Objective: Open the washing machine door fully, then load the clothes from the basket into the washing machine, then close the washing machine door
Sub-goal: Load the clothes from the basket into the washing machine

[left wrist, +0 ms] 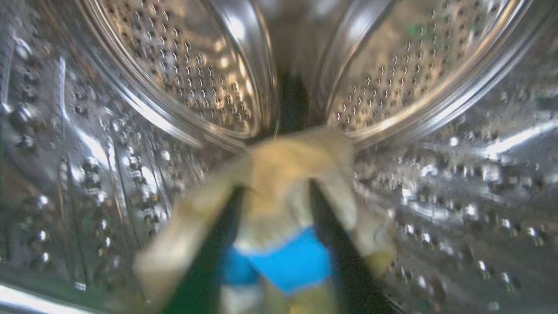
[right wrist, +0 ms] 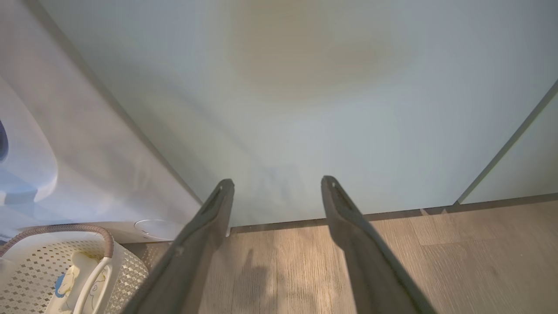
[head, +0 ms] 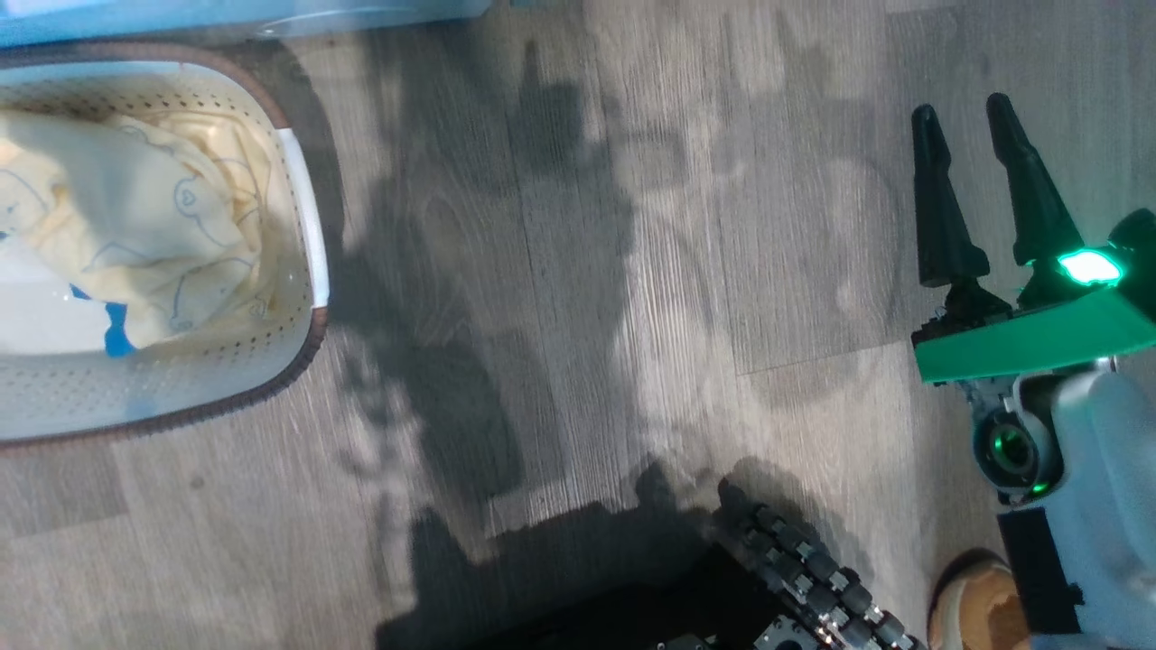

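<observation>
In the left wrist view my left gripper (left wrist: 275, 192) is inside the washing machine's steel drum (left wrist: 174, 78), opening around a pale yellow garment with a blue patch (left wrist: 283, 218) that drapes over both fingers. The cream basket (head: 302, 208) sits on the floor at the head view's left, holding bear-print yellow clothes (head: 153, 226); the basket (right wrist: 126, 266) also appears at the right wrist view's lower left. My right gripper (head: 971, 122) hangs open over bare floor at the head view's right, its fingers (right wrist: 209, 226) spread with nothing between. The washing machine's white front (right wrist: 26, 165) is at the right wrist view's left edge.
A pale teal cabinet door (right wrist: 305, 109) stands ahead of the right gripper, meeting the wood floor (head: 587, 316). My dark base and a cable chain (head: 813, 578) lie at the head view's bottom. A shoe tip (head: 980, 605) shows at the lower right.
</observation>
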